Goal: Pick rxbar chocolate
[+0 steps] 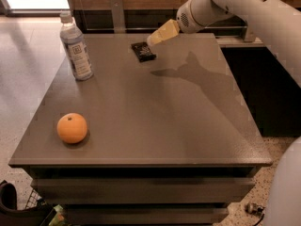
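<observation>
1. Near the far edge of the bench (160,126), a little right of its middle, the gripper (153,39) hangs in the air, its pale yellow tip pointing down and to the left
2. Whether the gripper is open or closed cannot be told from this angle; no object shows in its hold
3. The tip of the gripper sits just at the far right end of the rxbar chocolate (143,51); whether the two touch cannot be told
4. The rxbar chocolate lies flat on the bench close to the far edge, about midway along it, in a glossy black wrapper, its long side turned slightly off the line of the bench's side edges
5. The white arm (244,8) reaches in from the right, passing above the far right corner
6. A dark shadow (193,72) of the arm and gripper falls on the bench to the right of the bar, spreading toward the right edge
7. A clear bottle (76,48) with a white cap and a printed label stands upright near the far left corner, well apart from the bar
8. An orange (72,128) rests near the left edge, toward the near left corner, well apart from everything else
</observation>
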Controlling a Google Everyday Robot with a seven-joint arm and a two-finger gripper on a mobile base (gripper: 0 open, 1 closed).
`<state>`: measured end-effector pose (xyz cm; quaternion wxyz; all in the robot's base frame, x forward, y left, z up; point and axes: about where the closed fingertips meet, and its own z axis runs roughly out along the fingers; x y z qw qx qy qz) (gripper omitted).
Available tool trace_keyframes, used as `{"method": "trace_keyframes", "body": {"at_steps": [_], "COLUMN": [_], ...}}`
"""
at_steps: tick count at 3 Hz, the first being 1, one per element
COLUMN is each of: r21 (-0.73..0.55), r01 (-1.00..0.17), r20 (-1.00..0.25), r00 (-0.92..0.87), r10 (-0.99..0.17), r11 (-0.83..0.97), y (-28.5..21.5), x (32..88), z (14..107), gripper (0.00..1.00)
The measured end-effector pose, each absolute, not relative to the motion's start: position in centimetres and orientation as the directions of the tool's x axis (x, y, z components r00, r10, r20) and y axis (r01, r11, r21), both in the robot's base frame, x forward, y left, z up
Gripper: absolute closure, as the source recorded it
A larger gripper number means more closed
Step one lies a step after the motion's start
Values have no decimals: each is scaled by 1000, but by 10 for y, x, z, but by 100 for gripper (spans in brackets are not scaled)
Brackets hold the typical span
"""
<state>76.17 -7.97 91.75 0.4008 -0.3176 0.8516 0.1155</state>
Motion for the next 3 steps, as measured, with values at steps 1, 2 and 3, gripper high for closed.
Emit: {"method": "trace_keyframes", "body": {"at_steps": [1, 2, 3], "r21": [-13, 25, 48], "r01": [-634, -630, -629], "r20": [-751, -749, -745], "r00": [-505, -526, -539], "r10": [-426, -403, -392], "r11": [773, 776, 776], "y": [-53, -35, -22], "x": [777, 789, 798], "z": [892, 874, 860], "gripper": [0, 0, 0]}}
